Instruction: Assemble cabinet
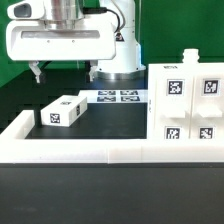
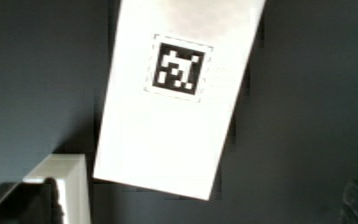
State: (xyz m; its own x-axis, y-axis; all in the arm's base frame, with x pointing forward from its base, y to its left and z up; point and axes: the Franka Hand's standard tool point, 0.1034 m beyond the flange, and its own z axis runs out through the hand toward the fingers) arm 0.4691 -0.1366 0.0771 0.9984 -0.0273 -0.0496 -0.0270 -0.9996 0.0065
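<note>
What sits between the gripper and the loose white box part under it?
Nothing visible. The gripper hangs open above the box part with only air between; the marker board lies beyond it, off that line.

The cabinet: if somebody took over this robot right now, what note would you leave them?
Gripper: jaws open and empty, hanging above the small box part.
That part lies loose on the table, near the marker board.
The other cabinet parts stand grouped at the exterior view's right, behind the rail.
Done: nothing grasped; whether the grouped parts are joined cannot be told.
Left: pick up the small part, probably, and fit it to the rest.
</note>
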